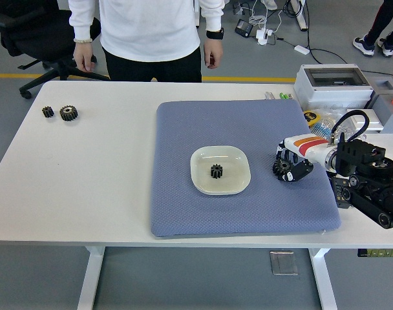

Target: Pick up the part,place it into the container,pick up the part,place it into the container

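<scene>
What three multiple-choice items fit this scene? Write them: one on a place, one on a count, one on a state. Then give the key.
1. Where does the dish stand?
A. on the bare table's left end
B. on the blue mat
C. on the grey box

2. How many gears lie at the table's far left?
A. two
B. none
C. five

3. What is the right hand doing?
A. resting flat and open
B. holding the dish
C. closed around a gear

Key: 1 B, the mat lies under the dish. 2 A, a small gear and a larger gear lie side by side. 3 C, its fingers curl about the gear on the mat.
</scene>
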